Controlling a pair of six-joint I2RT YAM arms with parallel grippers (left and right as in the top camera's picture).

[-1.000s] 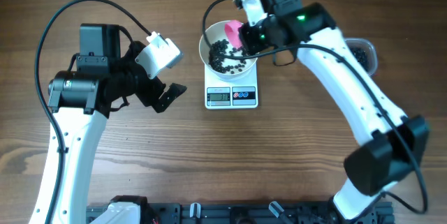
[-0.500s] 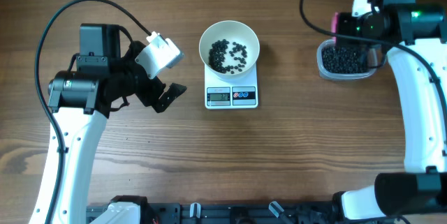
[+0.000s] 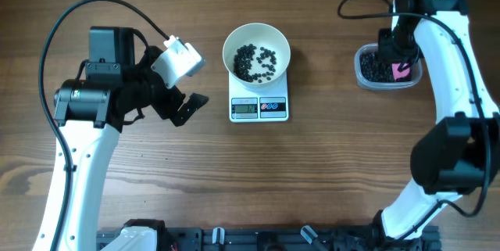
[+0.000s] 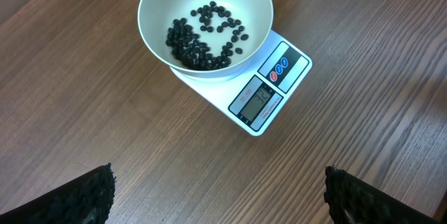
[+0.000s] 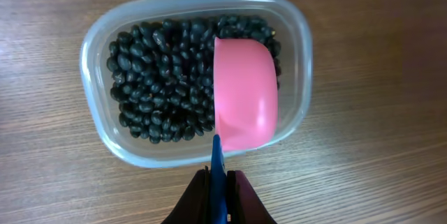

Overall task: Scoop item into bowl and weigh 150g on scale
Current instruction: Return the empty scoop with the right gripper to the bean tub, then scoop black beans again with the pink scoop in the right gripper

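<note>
Few beans [image 3: 250, 62] sit in the bowl [image 3: 227, 54] on the scale [image 3: 258, 109], table's 12 o'clock. Right gripper [image 5: 220, 182], clenched on the pink scoop [image 5: 244, 102], holds it in the tub [image 5: 94, 49], bowl at its 9 o'clock. Left gripper [image 4: 220, 196] hangs released.

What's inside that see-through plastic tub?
Lots of black beans, with a pink scoop over them, held by the right end effector. The scoop covers some beans, so what lies under it cannot be seen, nor the bottom of the tub.
</note>
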